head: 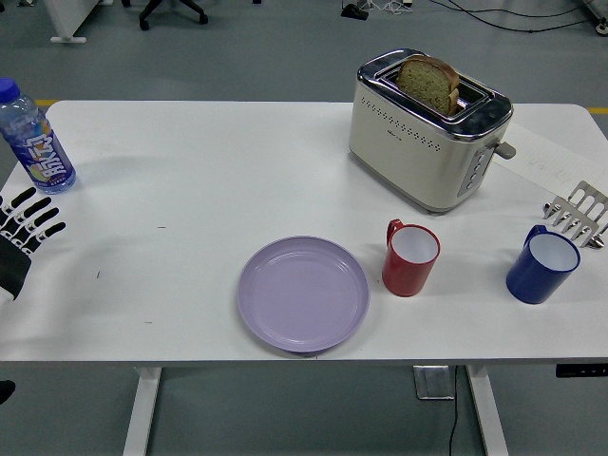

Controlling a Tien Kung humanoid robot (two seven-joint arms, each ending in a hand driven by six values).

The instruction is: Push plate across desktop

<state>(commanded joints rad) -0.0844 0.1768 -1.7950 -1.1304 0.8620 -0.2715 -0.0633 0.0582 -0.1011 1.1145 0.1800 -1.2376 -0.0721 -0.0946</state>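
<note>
Near the bench's [190, 171] front edge sits the lilac plate [303, 294], likely light, rigid and slick, so I'd nudge its rim with my spread, empty left hand [21, 237].

The plate [303, 294] sits near the table's [190, 171] front edge, a cup [410, 257] just right of it.

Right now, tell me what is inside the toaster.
A slice of brown bread stands in one slot of the toaster, its top half sticking up. Its lower part is hidden by the toaster's walls. The other slot looks empty from above, though its bottom cannot be seen.
</note>
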